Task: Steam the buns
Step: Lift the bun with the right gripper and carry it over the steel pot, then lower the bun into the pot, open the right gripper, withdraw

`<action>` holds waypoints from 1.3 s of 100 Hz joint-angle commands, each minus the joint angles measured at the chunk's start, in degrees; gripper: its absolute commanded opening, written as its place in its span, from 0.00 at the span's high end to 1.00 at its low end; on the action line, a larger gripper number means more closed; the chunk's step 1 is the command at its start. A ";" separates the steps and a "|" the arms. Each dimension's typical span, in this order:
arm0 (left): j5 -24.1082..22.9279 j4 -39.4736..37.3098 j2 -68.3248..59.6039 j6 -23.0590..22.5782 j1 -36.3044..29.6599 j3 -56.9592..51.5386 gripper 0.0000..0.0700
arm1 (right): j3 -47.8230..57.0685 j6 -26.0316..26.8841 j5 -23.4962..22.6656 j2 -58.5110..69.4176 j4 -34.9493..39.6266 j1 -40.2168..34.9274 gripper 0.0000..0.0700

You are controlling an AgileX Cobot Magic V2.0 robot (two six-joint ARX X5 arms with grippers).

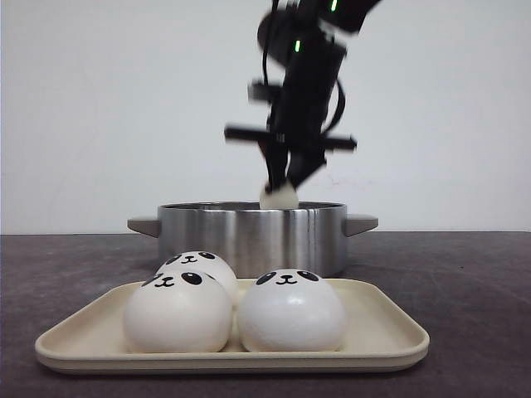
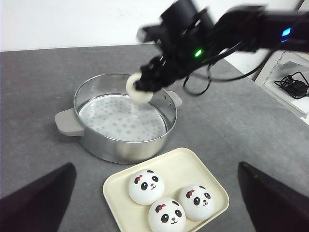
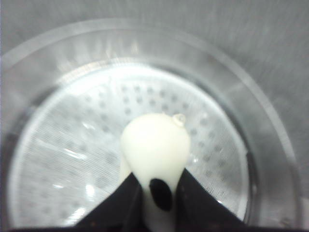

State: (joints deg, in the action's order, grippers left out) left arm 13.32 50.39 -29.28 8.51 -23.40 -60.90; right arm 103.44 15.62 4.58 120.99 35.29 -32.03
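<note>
My left tool [image 2: 154,227] shows only as two dark fingers [image 2: 36,200] at the edges of its own wrist view, set wide apart with nothing between them, above the grey worktop [image 1: 481,282].

On the cream tray [image 1: 390,336] at the front of the worktop sit three panda buns: one at the left front [image 1: 177,311], one behind it [image 1: 197,264] and one at the right front [image 1: 290,309]. Each is a smooth white dome with black ears, oval eyes and a small nose and mouth. The two front ones touch or nearly touch, and they fill the left and middle of the tray, leaving bare tray on the right.

Behind the tray stands the steel steamer pot [image 1: 249,236], with a grey handle on either side. Its perforated floor [image 2: 120,121] is bare.

My right tool [image 1: 280,189] is clamped on the fourth bun [image 1: 278,197], squeezing it narrow between the black fingers [image 3: 128,205]. One black eye patch shows between them in the right wrist view. The bun hangs just above the pot rim, over roughly the middle of the opening, clear of the wall.
</note>
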 commanded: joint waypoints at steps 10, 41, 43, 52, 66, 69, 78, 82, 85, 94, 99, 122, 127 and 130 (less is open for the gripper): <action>-0.26 -0.66 -0.26 -0.28 -0.24 -0.85 0.04 | 0.92 -0.63 0.85 3.56 -1.01 -0.04 0.99; -0.26 -0.59 -0.26 -0.28 -0.24 -0.85 0.04 | 0.92 -0.66 3.39 4.17 -1.99 0.28 0.51; -0.26 -0.61 -0.26 -0.31 -0.24 -0.85 0.04 | 0.92 -0.66 3.39 4.17 -1.81 0.35 0.50; -0.26 -0.59 -0.26 -0.28 -0.24 -0.85 0.04 | 0.92 -0.66 3.43 4.17 -0.74 0.55 0.50; -0.24 -0.59 -0.26 -0.26 -0.24 -0.85 0.04 | 0.92 -0.63 3.43 4.17 -0.68 0.61 0.49; -0.24 -0.57 -0.26 -0.26 -0.24 -0.85 0.04 | 0.94 -0.63 3.43 4.17 -0.68 0.63 0.49; -0.24 -0.61 -0.26 -0.22 -0.24 -0.85 0.04 | 0.94 -0.63 3.41 4.17 -0.57 0.83 0.47; -0.24 -0.52 -0.26 -0.09 -0.24 -0.85 0.04 | 0.94 -0.63 3.37 4.17 -0.37 0.94 0.47; -0.22 -0.37 -0.26 -0.07 -0.24 -0.85 0.04 | 0.94 -0.63 3.32 4.15 -0.15 0.96 0.47; -0.22 0.00 -0.26 0.13 -0.26 -0.85 0.04 | 1.42 -0.66 2.45 3.56 1.70 0.94 0.52; -0.22 0.04 -0.26 0.15 -0.26 -0.85 0.04 | 1.68 -0.68 2.05 2.73 2.69 0.87 0.65; -0.20 0.90 -2.01 0.15 -0.26 -0.85 0.04 | 1.68 -4.55 1.18 -8.31 3.76 -2.54 0.99; 0.15 1.53 -3.13 0.17 -0.26 -0.85 0.04 | 1.68 -6.12 1.97 -12.04 3.80 -4.07 0.99; 0.44 1.90 -3.98 0.22 -0.26 -0.85 0.04 | 1.68 -6.93 2.51 -14.40 3.78 -5.07 0.99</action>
State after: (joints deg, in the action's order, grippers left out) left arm 13.41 51.94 -31.35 8.54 -23.40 -60.90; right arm 103.35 11.94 6.31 110.65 39.57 -34.81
